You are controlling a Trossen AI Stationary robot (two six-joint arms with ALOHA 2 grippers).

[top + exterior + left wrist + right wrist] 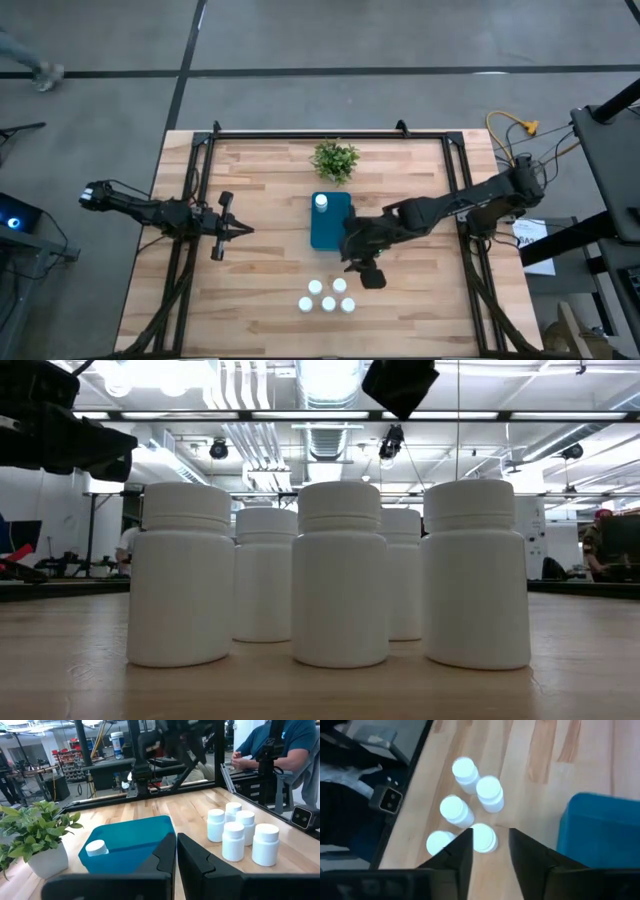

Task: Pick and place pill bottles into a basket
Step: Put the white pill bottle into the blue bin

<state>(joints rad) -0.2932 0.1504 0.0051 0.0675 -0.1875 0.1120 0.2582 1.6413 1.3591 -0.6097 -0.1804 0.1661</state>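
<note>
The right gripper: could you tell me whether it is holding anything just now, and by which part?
Nothing: the right gripper hangs open above the pill bottles.

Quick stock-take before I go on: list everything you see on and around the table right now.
pill bottles: five, white, clustered on the table's near edge, below the basket in the high view.
pill bottle in basket: one, white, at the basket's end nearest the plant.
basket: one, teal-blue, table centre.
plant: one, green, white pot, beyond the basket.
table: one, light wood, black frame.
person: one, blue top, seated beyond the table in the left wrist view.
left hand: dark, fingers nearly shut, waiting left of the basket.
right hand: dark, open, above the cluster.
</note>
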